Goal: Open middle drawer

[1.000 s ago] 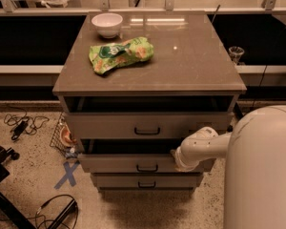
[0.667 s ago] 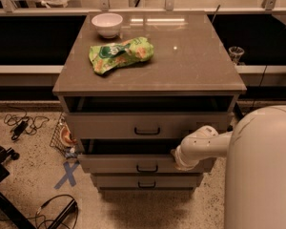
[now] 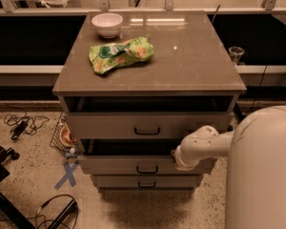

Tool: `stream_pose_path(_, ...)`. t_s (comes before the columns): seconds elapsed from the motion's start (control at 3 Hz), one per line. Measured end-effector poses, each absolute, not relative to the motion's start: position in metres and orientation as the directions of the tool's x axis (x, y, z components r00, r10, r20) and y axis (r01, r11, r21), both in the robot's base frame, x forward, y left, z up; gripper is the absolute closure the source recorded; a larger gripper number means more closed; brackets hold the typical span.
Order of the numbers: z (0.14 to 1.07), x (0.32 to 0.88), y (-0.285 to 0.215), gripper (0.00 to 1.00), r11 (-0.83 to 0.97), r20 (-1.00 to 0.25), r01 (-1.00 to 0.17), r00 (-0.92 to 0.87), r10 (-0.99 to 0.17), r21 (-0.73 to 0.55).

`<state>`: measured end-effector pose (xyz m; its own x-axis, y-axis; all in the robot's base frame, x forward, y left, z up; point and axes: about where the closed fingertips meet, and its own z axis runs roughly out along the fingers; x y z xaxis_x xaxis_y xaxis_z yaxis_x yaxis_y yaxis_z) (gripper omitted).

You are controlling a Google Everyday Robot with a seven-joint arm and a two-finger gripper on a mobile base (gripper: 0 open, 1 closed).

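The cabinet [image 3: 148, 80] has three grey-tan drawers, each with a small black bar handle. The middle drawer [image 3: 114, 165] stands pulled out a little, with a dark gap above its front; its handle [image 3: 147, 169] is free. The taller top drawer [image 3: 109, 126] is also slightly out, and the slim bottom drawer [image 3: 119, 181] is in. My white arm [image 3: 205, 144] reaches in from the right. My gripper [image 3: 175, 154] is at the right part of the middle drawer's front, at its upper edge, and is mostly hidden behind the wrist.
A white bowl [image 3: 107, 24] and a green snack bag [image 3: 120, 54] lie on the cabinet top. My white body [image 3: 262, 171] fills the lower right. Cables [image 3: 21, 124], a wire basket [image 3: 62, 135], blue tape [image 3: 66, 173] and a dark stand [image 3: 0, 175] are on the floor at left.
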<state>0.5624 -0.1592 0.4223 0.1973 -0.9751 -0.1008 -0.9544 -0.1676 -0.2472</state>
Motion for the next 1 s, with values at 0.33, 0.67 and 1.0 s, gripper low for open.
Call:
stream_pose_path(0.33, 0.4232, 0.5623, -0.1591, 0.59, -0.168, -0.101, -0.954, 0.197, -0.975, -0.247)
stream_pose_path(0.67, 0.4250, 0.5623, -0.1591, 0.27, -0.168, -0.101, -0.954, 0.197, -0.975, -0.247)
stream_pose_path(1.0, 0.4257, 0.5623, -0.1591, 0.05, -0.168, -0.101, -0.954, 0.197, -0.975, -0.247)
